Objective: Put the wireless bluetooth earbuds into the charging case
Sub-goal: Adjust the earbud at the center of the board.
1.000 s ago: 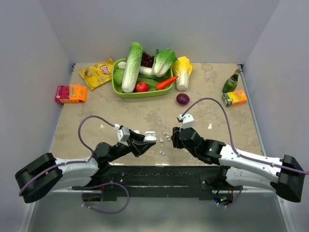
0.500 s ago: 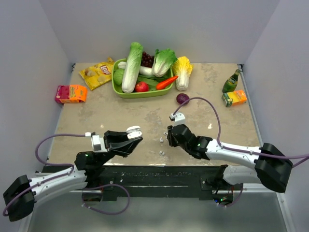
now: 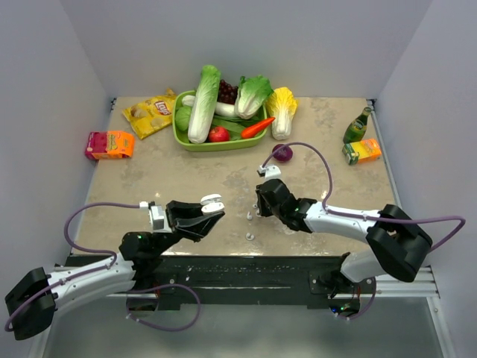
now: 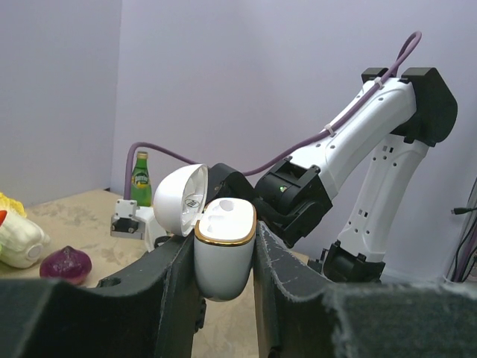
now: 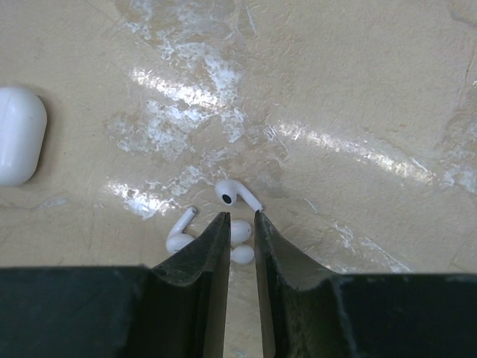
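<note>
Between the right gripper (image 5: 240, 216)'s narrowly parted jaws sits one of the white earbuds (image 5: 240, 230); I cannot tell whether they pinch it. Others lie at 12 and 9 o'clock on the table (image 5: 358, 89). My left gripper (image 4: 223, 240) clamps the open-lidded charging case (image 4: 222, 262).

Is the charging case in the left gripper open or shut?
Open: the lid stands swung back from the gold-rimmed charging case, which is clamped in the left gripper.
</note>
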